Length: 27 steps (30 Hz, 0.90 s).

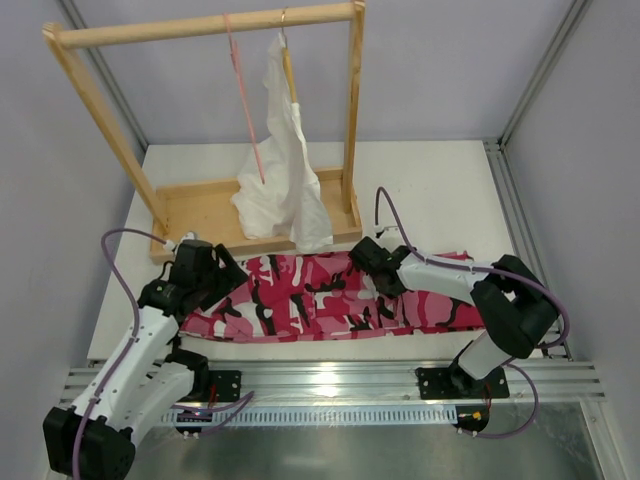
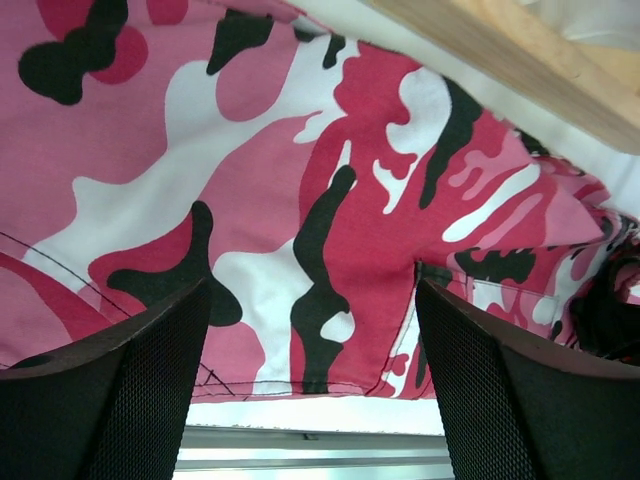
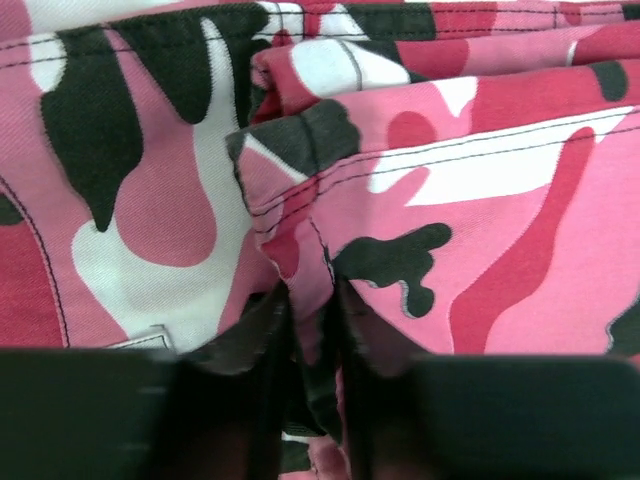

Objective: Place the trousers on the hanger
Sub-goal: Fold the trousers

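Pink camouflage cloth, the trousers point(image 1: 320, 300) lie flat along the near edge of the table point(image 1: 440, 200), just in front of the wooden rack point(image 1: 200, 28). The hanger point(image 1: 245, 110) hangs from the rack's top bar, well apart from them. The right gripper point(image 3: 310, 312) has its fingers nearly together, pinching a small fold. The left gripper point(image 2: 310, 330) stands wide apart over the hem, holding nothing. The pinch looks thin, so the fold may slip on a lift. A one-sided pull could also drag the cloth against the white garment point(image 1: 285, 180).

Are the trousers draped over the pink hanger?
No, the trousers lie spread on the table, and the hanger hangs bare from the wooden rail.
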{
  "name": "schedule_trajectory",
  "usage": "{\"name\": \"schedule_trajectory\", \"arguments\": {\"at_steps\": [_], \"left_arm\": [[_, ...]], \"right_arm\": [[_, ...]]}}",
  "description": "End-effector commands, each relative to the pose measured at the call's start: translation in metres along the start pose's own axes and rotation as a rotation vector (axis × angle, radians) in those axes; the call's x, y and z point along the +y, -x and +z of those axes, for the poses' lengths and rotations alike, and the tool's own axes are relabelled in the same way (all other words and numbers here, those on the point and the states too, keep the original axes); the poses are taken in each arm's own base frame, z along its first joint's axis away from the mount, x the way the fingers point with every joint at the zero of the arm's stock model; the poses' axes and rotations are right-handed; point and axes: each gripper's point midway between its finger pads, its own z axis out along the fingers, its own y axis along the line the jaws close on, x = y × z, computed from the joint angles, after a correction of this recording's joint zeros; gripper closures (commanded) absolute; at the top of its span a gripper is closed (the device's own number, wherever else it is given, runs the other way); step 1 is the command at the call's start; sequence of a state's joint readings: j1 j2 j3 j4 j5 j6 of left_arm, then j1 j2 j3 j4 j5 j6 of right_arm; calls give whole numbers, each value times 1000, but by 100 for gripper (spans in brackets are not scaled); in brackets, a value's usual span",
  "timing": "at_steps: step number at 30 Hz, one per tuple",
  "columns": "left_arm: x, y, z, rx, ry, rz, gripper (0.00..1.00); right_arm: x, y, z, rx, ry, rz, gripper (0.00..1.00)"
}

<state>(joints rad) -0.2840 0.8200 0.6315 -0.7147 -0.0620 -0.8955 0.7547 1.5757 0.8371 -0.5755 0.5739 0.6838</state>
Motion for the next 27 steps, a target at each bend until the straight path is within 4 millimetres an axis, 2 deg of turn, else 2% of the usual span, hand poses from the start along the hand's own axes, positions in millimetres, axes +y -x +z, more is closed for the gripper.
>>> {"name": "schedule_trajectory", "arguments": {"at_steps": [1, 3, 4, 7, 10, 11, 13, 14, 15, 16, 17, 19, 20, 22, 24, 27], "left_arm": [[-8, 17, -16, -71, -26, 18, 17], [-7, 19, -17, -84, -25, 14, 17], [-7, 20, -16, -87, -18, 18, 16], [-8, 18, -14, -46, 7, 58, 17], [-24, 7, -9, -2, -58, 71, 21], [-23, 1, -5, 6, -59, 74, 21], [-37, -10, -1, 14, -110, 66, 21], [-35, -20, 4, 27, -114, 63, 22], [-42, -32, 5, 48, -140, 87, 23], [-51, -35, 6, 44, -169, 73, 24], [-53, -47, 10, 58, -162, 105, 25], [-60, -56, 13, 74, -157, 108, 26], [-70, -63, 12, 86, -182, 127, 27], [-76, -73, 21, 108, -157, 144, 28], [-88, -86, 27, 118, -153, 166, 30], [-102, -105, 33, 141, -158, 165, 32]], "right_arm": [[-24, 0, 0, 21, -88, 4, 79], [-31, 7, -6, 28, -106, -3, 88], [-34, 11, -8, 26, -112, -5, 96], [-49, 15, -15, 16, -155, -9, 96], [-75, 18, -25, 12, -202, 7, 96], [-84, 23, -32, -13, -207, 25, 96], [-87, 29, -38, -38, -181, 50, 96], [-86, 31, -42, -42, -160, 74, 96], [-80, 34, -47, -46, -102, 85, 96], [-72, 37, -50, -51, -46, 93, 96], [-55, 39, -54, -42, 54, 110, 96], [-46, 45, -63, -58, 130, 127, 96], [-41, 47, -67, -64, 162, 129, 96], [-32, 51, -77, -84, 246, 136, 96], [-30, 52, -84, -93, 287, 141, 96], [-38, 57, -98, -132, 304, 176, 96]]}}
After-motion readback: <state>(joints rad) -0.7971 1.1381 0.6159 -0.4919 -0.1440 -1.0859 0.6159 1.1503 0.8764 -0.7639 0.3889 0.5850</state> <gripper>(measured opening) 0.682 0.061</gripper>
